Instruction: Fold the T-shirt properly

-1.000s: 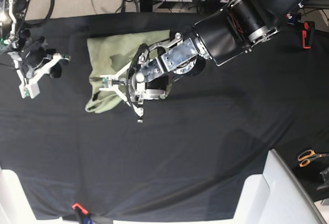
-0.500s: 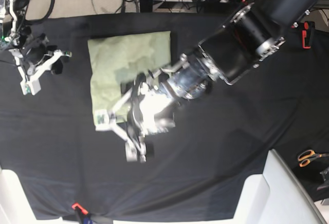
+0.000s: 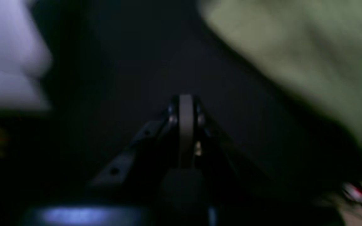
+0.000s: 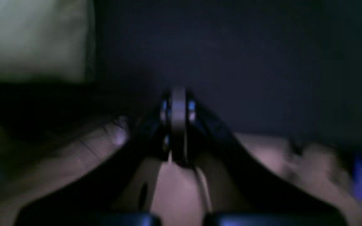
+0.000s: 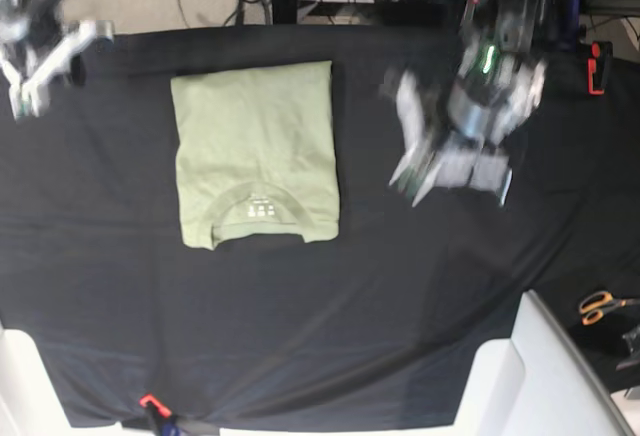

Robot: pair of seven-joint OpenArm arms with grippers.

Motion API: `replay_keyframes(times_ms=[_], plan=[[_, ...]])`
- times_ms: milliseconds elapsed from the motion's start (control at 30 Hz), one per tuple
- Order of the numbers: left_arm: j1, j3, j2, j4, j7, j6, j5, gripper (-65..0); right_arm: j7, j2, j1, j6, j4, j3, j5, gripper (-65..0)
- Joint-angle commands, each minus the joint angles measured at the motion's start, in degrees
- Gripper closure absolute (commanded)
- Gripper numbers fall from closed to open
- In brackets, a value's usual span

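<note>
The pale sage-green T-shirt (image 5: 255, 146) lies flat on the black table cloth (image 5: 350, 306) as a folded rectangle, with the collar and its small label at the near edge. My left gripper (image 5: 440, 171) is blurred by motion, hanging to the right of the shirt and apart from it. In the left wrist view the left gripper (image 3: 185, 103) has its jaws together and empty, with the shirt (image 3: 294, 47) at upper right. My right gripper (image 5: 30, 76) is at the far left corner. In the right wrist view it (image 4: 178, 97) is shut and empty, with the shirt (image 4: 33, 37) at upper left.
Orange-handled scissors (image 5: 600, 306) lie at the right edge. A white bin (image 5: 540, 366) stands at the near right. A red tool (image 5: 597, 66) sits at the far right, and a red clip (image 5: 150, 403) at the near edge.
My left gripper has left the shirt and swung up and to the right. The shirt now lies flat and folded. My right gripper has moved further back to the left.
</note>
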Motion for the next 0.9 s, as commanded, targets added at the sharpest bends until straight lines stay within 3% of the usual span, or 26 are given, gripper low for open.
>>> replay_keyframes(times_ms=[0, 133, 267, 400, 567, 700, 767, 867], plan=[[3.2, -2.3, 0.0, 1.6, -3.9, 0.4, 0.0, 0.0, 2.0, -0.3, -0.8, -0.2, 1.9, 0.3, -1.4, 0.0], [17.7, -8.3, 0.6, 0.7, -11.2, 0.4, -0.2, 0.0, -0.3, -2.0, -7.2, -0.1, 1.6, -1.0, -8.7, 0.0], [25.1, -9.0, 1.3, -5.9, -15.7, 0.5, -0.5, 0.0, -5.9, -1.5, -7.9, 0.0, -7.4, -6.9, -9.1, 0.0], [24.3, -7.3, 2.0, -22.0, -22.5, 0.5, -0.1, 0.0, -1.2, -0.9, -4.6, 0.0, -22.2, -16.9, -9.3, 0.0], [14.0, -1.0, -0.1, -52.5, -37.0, 0.5, -0.1, 0.0, 5.3, -2.4, 6.2, -0.2, -46.7, -27.5, -9.0, 0.0], [-0.4, 4.1, 0.3, -84.8, -50.4, 0.5, -0.1, 0.0, 16.0, -6.3, 18.3, -0.2, -75.6, -30.3, -9.2, 0.0], [-9.2, 8.3, 1.2, -102.2, -56.9, 0.5, -0.3, 0.0, 26.8, -8.6, 24.4, -0.2, -90.9, -30.4, -9.3, 0.0], [-16.4, 12.0, 3.0, -110.6, -61.0, 0.5, -0.5, 0.0, 41.8, -10.0, 29.4, -0.3, -103.8, -30.4, -9.3, 0.0]])
